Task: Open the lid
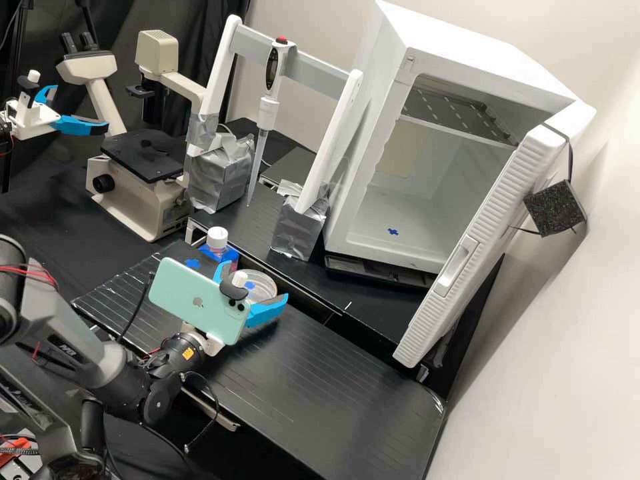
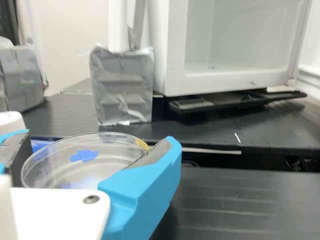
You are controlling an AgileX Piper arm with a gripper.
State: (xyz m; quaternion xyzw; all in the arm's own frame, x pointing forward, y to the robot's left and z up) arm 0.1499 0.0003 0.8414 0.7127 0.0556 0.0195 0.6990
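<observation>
Near the bench's back edge is the gripper, with a round clear dish between its two sides in the high view. From the wrist, the gripper is at the rim of the same transparent dish, at both sides of it. A blue mark shows through or on the dish. The dish looks level. Lid and base cannot be told apart, and the gripper and a phone on the arm hide part of the dish.
Beside the dish stands a white-capped bottle in a blue holder. Behind are a pipette on a white frame, foil-wrapped blocks and a microscope. A white cabinet with its door open stands at the back right.
</observation>
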